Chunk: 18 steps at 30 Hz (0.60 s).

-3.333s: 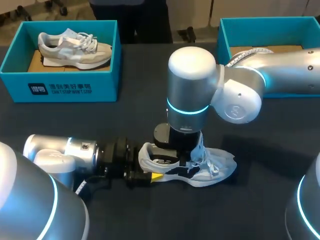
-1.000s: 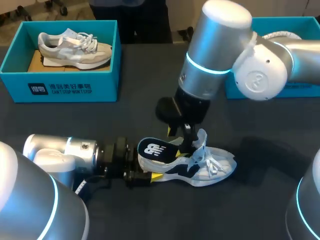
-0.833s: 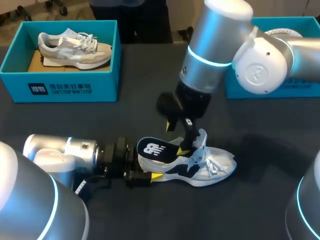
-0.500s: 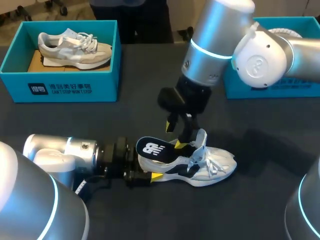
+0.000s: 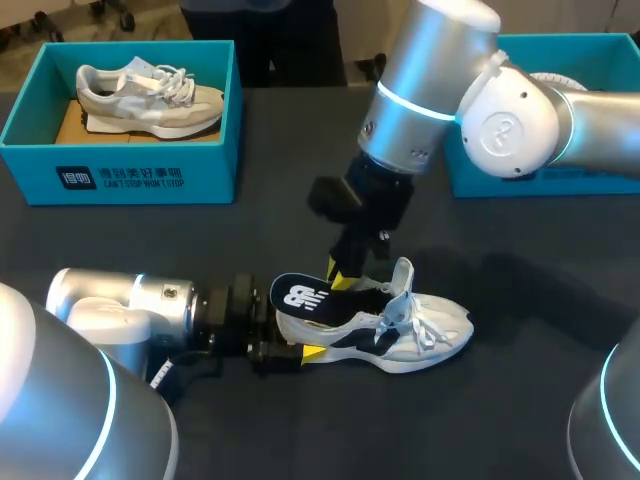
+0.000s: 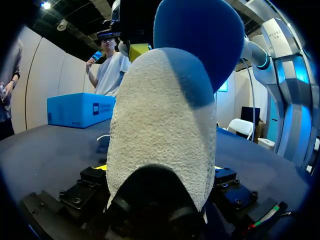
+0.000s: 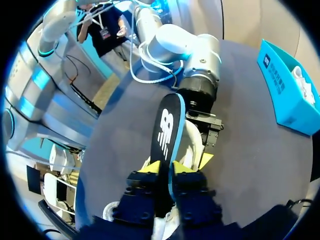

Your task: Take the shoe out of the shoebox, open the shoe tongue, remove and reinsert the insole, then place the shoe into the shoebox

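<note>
Glossy silver-grey left arm (image 5: 120, 305) and right arm (image 5: 430, 80), glowing cyan rings, black screw-studded wrists, yellow pincer tips (image 7: 148, 169).

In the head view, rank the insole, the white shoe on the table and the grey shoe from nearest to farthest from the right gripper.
1. Insole: held between the fingers of the right gripper, at the table's middle.
2. White shoe: on the table just below the gripper.
3. Grey shoe: inside the blue box at the far left corner, well away.
</note>
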Each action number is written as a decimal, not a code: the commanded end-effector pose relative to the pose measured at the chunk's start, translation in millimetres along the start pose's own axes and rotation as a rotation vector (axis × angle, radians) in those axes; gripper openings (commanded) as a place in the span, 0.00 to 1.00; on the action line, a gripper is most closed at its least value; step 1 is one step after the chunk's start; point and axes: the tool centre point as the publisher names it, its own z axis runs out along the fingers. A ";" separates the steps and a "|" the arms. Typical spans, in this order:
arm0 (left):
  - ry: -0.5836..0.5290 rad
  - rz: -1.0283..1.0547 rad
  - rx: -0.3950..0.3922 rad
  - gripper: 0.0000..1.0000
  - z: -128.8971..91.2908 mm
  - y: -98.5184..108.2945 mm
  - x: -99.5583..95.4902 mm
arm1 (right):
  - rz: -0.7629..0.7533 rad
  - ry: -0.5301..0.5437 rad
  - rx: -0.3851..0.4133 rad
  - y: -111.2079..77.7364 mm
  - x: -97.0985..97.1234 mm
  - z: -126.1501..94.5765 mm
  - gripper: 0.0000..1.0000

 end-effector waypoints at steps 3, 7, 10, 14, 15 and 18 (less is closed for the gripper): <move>-0.001 0.000 0.000 0.00 0.7 0.4 0.1 | 0.015 -0.006 0.008 -1.8 1.9 -11.7 0.00; -0.001 0.000 0.000 0.00 0.7 0.4 0.1 | 0.018 -0.011 0.008 -1.0 3.4 -25.8 0.00; -0.001 0.000 0.000 0.00 0.7 0.4 0.1 | 0.009 0.006 -0.010 -0.5 1.1 -31.1 0.00; -0.001 0.000 0.000 0.00 0.7 0.4 0.1 | 0.015 0.016 0.007 2.8 -0.7 -35.0 0.06; -0.001 0.000 0.000 0.00 0.7 0.4 0.1 | 0.019 0.011 0.011 3.6 -0.4 -36.9 0.05; -0.001 0.000 0.000 0.00 0.7 0.4 0.1 | 0.027 -0.016 0.013 7.1 2.3 -41.8 0.00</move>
